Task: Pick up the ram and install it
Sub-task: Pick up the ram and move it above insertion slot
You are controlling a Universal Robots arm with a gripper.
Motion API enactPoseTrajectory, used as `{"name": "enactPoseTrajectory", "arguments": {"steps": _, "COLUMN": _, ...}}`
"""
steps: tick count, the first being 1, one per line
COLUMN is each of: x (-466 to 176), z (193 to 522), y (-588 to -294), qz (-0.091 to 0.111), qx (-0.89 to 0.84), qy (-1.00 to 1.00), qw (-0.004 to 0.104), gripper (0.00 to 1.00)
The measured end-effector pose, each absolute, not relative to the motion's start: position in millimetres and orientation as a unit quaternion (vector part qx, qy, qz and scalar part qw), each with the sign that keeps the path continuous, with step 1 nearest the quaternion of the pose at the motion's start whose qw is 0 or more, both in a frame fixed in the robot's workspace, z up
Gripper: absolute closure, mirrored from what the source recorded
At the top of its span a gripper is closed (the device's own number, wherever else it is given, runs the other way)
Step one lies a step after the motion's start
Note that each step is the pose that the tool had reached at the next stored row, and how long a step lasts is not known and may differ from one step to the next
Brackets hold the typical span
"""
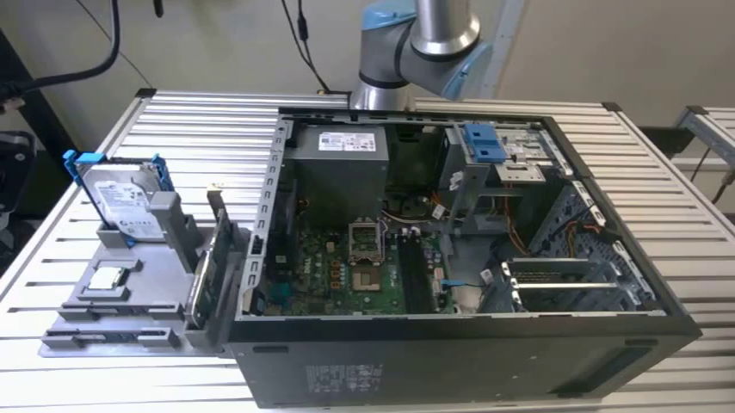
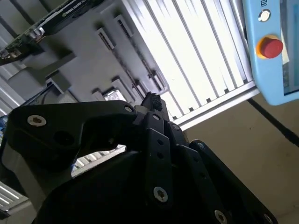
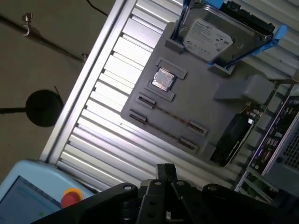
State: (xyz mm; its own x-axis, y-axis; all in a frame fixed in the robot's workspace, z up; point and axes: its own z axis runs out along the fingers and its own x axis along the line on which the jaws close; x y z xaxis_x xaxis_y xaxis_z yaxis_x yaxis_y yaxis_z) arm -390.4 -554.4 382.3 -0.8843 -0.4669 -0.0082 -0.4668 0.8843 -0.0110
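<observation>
Fingers (image 3: 162,171) pressed together, gripping nothing, over the grey tray (image 3: 205,100) holding the ram (image 3: 171,113)

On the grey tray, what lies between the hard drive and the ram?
A small silver chip in a square pocket, between the hard drive and the ram, in the first wrist view.
</observation>
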Motion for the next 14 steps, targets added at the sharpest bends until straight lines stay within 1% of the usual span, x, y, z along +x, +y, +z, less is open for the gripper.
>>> {"name": "enactPoseTrajectory", "arguments": {"steps": 14, "x": -390.4, "z": 382.3, "y": -554.3, "qz": -0.009, "qx": -0.32, "qy": 0.947, "qw": 0.004, "gripper": 0.89}}
